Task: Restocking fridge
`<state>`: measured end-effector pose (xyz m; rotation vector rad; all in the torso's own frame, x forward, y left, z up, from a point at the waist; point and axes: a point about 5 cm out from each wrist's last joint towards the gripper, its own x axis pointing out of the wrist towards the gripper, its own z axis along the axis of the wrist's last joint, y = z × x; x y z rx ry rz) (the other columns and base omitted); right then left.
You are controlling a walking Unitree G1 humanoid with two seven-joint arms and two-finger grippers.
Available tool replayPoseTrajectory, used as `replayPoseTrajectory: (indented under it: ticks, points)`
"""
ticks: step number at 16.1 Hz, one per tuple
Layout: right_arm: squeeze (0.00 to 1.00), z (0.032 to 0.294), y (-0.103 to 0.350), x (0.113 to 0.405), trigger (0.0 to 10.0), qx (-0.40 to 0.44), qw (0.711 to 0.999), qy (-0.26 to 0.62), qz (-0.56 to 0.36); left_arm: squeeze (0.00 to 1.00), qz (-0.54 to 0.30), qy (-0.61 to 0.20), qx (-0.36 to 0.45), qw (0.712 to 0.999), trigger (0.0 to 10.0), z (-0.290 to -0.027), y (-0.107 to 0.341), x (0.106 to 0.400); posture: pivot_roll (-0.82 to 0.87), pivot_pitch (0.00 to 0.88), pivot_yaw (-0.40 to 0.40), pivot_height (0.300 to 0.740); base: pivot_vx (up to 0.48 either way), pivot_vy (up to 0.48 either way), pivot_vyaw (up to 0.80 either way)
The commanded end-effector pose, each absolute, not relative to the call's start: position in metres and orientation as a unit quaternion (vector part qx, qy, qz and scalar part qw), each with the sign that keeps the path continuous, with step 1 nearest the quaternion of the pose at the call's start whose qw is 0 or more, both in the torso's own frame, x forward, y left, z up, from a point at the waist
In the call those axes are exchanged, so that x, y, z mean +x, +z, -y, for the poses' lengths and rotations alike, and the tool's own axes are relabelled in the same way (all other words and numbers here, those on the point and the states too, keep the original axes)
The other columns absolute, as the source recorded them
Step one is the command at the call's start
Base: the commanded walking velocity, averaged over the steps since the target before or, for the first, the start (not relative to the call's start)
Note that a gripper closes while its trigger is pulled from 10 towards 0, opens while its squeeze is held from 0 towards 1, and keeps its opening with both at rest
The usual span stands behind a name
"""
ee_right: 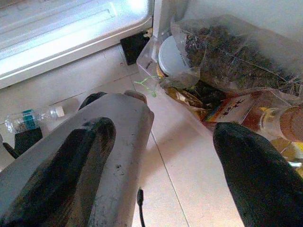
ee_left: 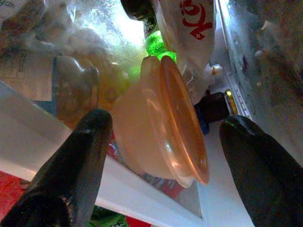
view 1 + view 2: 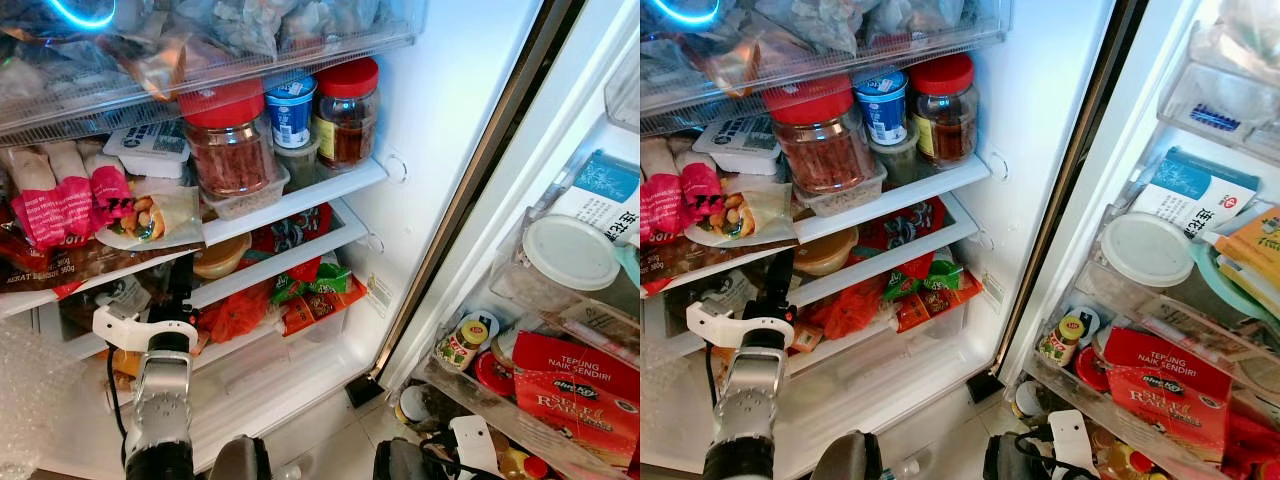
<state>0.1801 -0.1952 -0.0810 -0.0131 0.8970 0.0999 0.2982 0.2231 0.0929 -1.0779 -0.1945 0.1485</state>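
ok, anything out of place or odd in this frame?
One thing: a small plastic bottle lies on its side on the floor tiles by the open fridge. The shelves are crammed but nothing looks spilled. Left gripper has open fingers around an orange lidded tub.

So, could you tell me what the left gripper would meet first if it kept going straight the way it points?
Most likely the orange lidded bowl on the fridge shelf: it sits between the open fingers of the left gripper, though depth is uncertain.
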Motion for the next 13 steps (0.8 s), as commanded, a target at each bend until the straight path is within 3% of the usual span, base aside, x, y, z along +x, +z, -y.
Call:
replayPoseTrajectory:
  ticks: [1, 6, 8, 13]
  points:
    - [0.0, 0.194, -0.091, 0.16, 10.0, -0.003, 0.881, 0.049, -0.471, 0.0, 0.079, 0.058, -0.501, 0.86, 10.0, -0.219, 0.094, 0.295, -0.13, 0.114, -0.044, 0.632, 0.0, 0.0, 0.0]
    - [0.0, 0.195, -0.091, 0.16, 10.0, -0.004, 0.881, 0.049, -0.471, 0.0, 0.067, 0.051, -0.504, 0.86, 10.0, -0.216, 0.097, 0.29, -0.12, 0.115, -0.044, 0.632, 0.0, 0.0, 0.0]
    - [0.0, 0.194, -0.091, 0.16, 10.0, -0.005, 0.881, 0.051, -0.471, 0.0, 0.052, 0.011, -0.508, 0.86, 10.0, -0.203, 0.099, 0.3, -0.13, 0.12, -0.046, 0.632, 0.0, 0.0, 0.0]
    - [0.0, 0.194, -0.091, 0.16, 10.0, -0.008, 0.88, 0.054, -0.471, 0.0, 0.04, 0.004, -0.517, 0.855, 10.0, -0.201, 0.096, 0.314, -0.14, 0.122, -0.045, 0.632, 0.0, 0.0, 0.0]
